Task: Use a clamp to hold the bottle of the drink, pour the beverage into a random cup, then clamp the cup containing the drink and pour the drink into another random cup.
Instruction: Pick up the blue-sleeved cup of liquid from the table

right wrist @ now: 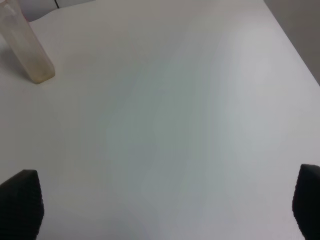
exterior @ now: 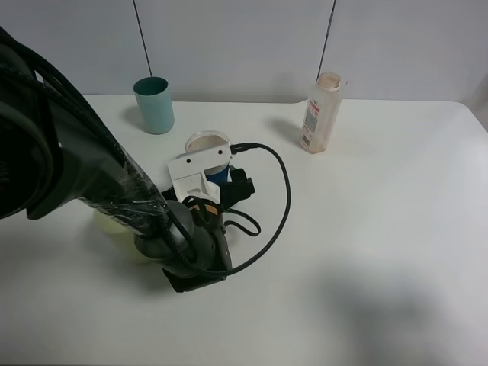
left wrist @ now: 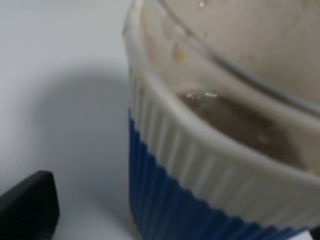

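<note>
Exterior high view: far back on the left stands the teal cup [exterior: 154,104]. Next comes the left gripper [left wrist: 170,220], its jaws wide apart around the blue-banded cup [exterior: 206,142], not squeezing yet. Brown drink [left wrist: 240,125] sits inside the cup. Further right, the bottle [exterior: 322,113] stands alone. The right gripper [right wrist: 165,210] hangs open, holding nothing. If the jaws close crooked or bump the cup, it could tip and spill.

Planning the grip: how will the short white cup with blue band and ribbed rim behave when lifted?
The blue-banded white cup likely grips well: its wall is ribbed. Brown liquid lies low inside, so probably light, yet it could slosh. Squat: unlikely to tip.
</note>
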